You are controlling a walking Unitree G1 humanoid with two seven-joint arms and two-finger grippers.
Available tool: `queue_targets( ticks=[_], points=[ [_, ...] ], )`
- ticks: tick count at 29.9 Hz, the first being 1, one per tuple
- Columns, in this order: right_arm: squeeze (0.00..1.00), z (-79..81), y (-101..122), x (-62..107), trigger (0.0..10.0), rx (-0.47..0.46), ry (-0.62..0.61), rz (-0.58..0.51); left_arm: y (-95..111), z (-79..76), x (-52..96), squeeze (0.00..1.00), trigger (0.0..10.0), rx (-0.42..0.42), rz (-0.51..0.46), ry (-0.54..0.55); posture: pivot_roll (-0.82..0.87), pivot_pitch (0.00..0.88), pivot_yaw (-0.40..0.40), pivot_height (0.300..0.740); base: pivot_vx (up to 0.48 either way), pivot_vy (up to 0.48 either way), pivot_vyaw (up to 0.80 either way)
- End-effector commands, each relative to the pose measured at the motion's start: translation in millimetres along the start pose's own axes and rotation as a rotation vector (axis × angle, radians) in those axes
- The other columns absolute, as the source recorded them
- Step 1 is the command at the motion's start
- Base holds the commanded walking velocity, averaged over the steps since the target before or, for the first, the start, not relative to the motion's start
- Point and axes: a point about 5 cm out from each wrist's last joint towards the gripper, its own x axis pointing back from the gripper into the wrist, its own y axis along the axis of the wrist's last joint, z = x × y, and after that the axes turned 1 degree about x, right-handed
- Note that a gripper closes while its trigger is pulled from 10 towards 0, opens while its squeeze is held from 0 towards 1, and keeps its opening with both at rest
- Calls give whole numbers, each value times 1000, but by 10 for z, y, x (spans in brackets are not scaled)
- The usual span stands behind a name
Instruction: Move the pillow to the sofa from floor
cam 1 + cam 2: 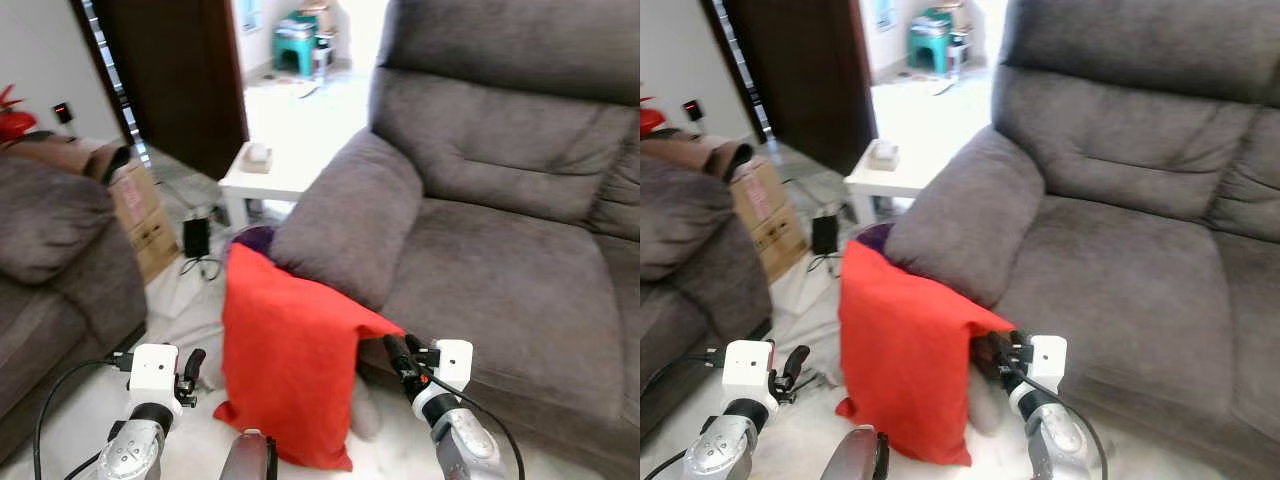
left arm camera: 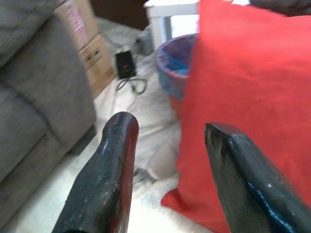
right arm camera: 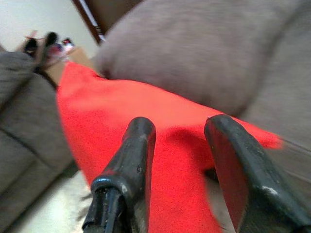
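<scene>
Both silver arms reached forward and low in the head views, one on each side of the red pillow [image 1: 290,360]. The left gripper [image 1: 190,367] sat just beside the pillow's left edge, its white wrist block behind it. In its wrist view the two black fingers [image 2: 109,170] stood well apart, jaws wide with nothing between them, the pillow's red cloth near one finger but not clearly touching.

The right gripper [image 1: 398,355] pointed at the pillow's upper right corner, close under the front of the sofa [image 1: 500,260]. Its wrist view showed the jaws parted to a moderate gap, with red cloth behind them; whether the fingertips pressed the fabric could not be told.

The pillow stood upright on the pale floor [image 1: 70,420], leaning against the sofa's padded armrest [image 1: 345,215]. Its top edge lay in front of the armrest. Behind it a blue and purple bin [image 2: 172,65] was mostly hidden. A white table [image 1: 265,175] stood beyond, with a cardboard box [image 1: 140,210] and a second grey sofa [image 1: 55,260] at the left, partly cut off.
</scene>
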Motion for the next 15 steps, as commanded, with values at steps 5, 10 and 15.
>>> queue_targets(
  ticks=[5, 10, 15],
  points=[
    [0, -34, -8, 0, 10000, -20, -15, 13, 42, 29, -10, 0, 10000, 4, -20, 10, 117, 55, 23, 597, 285, 0, 0],
    [0, -30, 0, -16, 10000, -12, -19, 19, 72, 60, -28, 0, 10000, 27, -32, 25, 117, 68, 31, 597, 287, 0, 0],
    [0, -23, -3, -24, 10000, -8, -17, 25, 119, 73, -53, 0, 10000, 45, -47, 28, 119, 75, 35, 597, 319, 0, 0]
  ],
)
